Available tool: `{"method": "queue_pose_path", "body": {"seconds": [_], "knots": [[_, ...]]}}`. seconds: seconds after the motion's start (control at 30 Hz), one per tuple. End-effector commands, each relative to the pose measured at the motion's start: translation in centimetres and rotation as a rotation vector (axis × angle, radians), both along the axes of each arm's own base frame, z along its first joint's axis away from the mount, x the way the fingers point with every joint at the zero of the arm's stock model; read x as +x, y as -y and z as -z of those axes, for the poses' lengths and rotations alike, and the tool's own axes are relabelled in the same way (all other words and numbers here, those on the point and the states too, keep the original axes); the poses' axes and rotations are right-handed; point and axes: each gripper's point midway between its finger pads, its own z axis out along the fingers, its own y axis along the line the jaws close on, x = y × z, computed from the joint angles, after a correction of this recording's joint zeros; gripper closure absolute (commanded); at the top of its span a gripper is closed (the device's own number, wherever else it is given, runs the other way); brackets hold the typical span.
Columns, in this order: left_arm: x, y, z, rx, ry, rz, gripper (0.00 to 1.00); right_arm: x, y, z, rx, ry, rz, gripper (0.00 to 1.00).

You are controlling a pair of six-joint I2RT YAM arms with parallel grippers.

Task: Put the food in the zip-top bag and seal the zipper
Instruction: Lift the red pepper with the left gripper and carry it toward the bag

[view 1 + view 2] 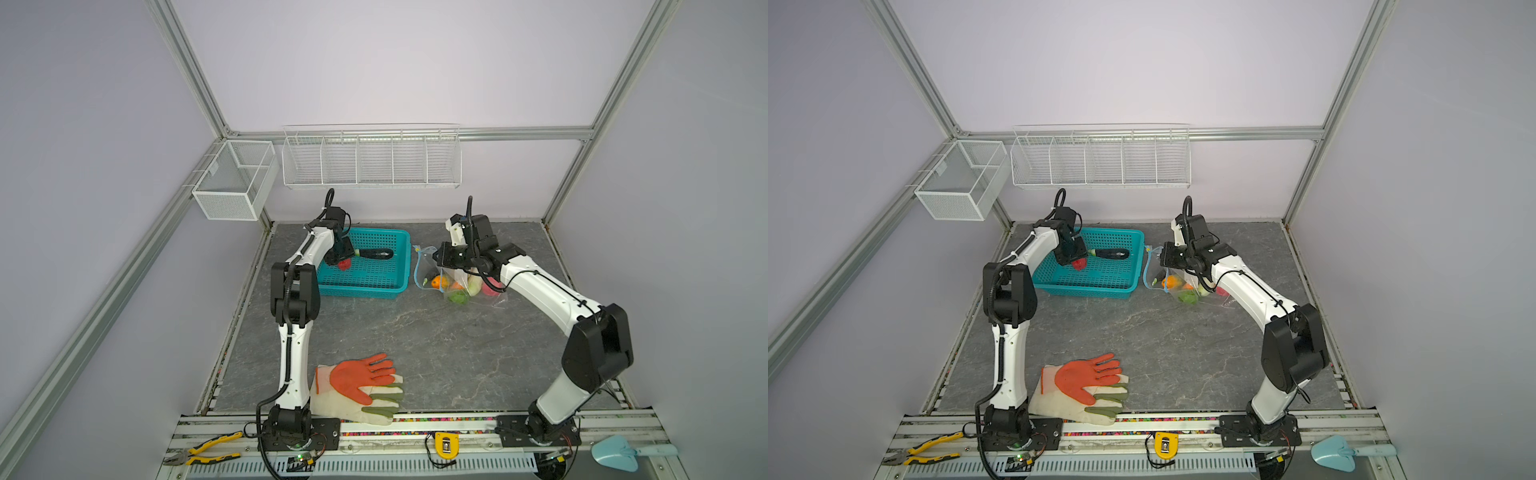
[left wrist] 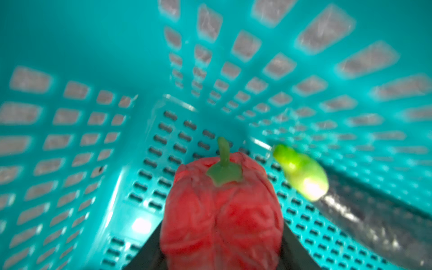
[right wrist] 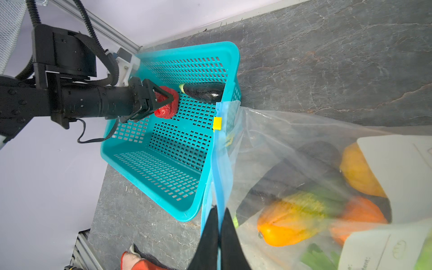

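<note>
A teal basket point(image 1: 361, 286) holds two pieces of food, a red toy pepper point(image 2: 222, 210) and a dark eggplant point(image 1: 376, 253) with a green stem point(image 2: 301, 173). My left gripper point(image 1: 343, 262) reaches into the basket and is shut on the red pepper point(image 3: 166, 102), with one finger on each side of it. To the right lies the clear zip-top bag point(image 3: 292, 145), with orange, yellow and green food point(image 1: 446, 286) inside. My right gripper point(image 3: 218, 210) is shut on the light blue zipper point(image 3: 221, 177) at the bag's mouth. A yellow slider point(image 3: 217, 123) sits farther along the strip.
Orange-and-white gloves point(image 1: 361, 386) lie at the front of the grey table. Pliers point(image 1: 203, 453), a yellow tape measure point(image 1: 446, 444) and a blue scoop point(image 1: 623, 453) rest on the front rail. White wire baskets point(image 1: 370, 158) hang on the back wall.
</note>
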Motion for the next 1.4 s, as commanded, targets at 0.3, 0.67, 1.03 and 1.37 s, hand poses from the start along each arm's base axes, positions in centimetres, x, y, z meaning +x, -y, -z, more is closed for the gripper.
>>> {"method": "queue_pose_path", "body": {"seconds": [0.3,0.67,1.03,1.37], "knots": [[-4.0,0.8,-6.7,-0.083,0.097,0.009,0.55,0.3,0.1,-0.8,-0.014,0.023,0.000,0.93],[-8.3,9.1,-13.8,-0.296,0.194,0.199,0.57,0.1,0.0,-1.1,-0.014,0.028,0.003,0.93],[-13.2,19.2,-18.4,-0.561,0.248,0.349,0.57,0.2,-0.2,-1.7,-0.005,0.036,0.000,0.93],[-15.4,23.4,-18.7,-0.690,0.222,0.404,0.57,0.3,-0.5,-2.1,0.004,0.040,-0.001,0.93]]}}
